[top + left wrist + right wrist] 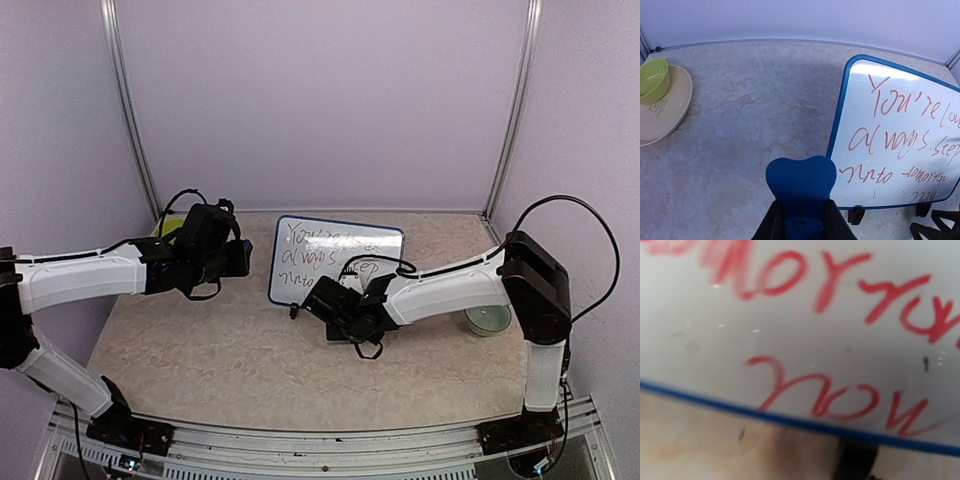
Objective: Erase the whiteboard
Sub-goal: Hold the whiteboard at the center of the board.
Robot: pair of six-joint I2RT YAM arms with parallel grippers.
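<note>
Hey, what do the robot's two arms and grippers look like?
Both the left arm and right arm have white link shells with black joints. Thin black cables loop alongside each. The left gripper and right gripper are black.

The whiteboard (pixel 900 117) reads, in red, roughly "You're… always… step into tomorrow now".

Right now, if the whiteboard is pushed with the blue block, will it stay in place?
Perhaps not. The whiteboard looks thin and light, so it may slide on the smooth table. It stands propped on small black legs, so a hard push could tip it backward. Its flat framed panel seems stiff, unlikely to bend.
</note>
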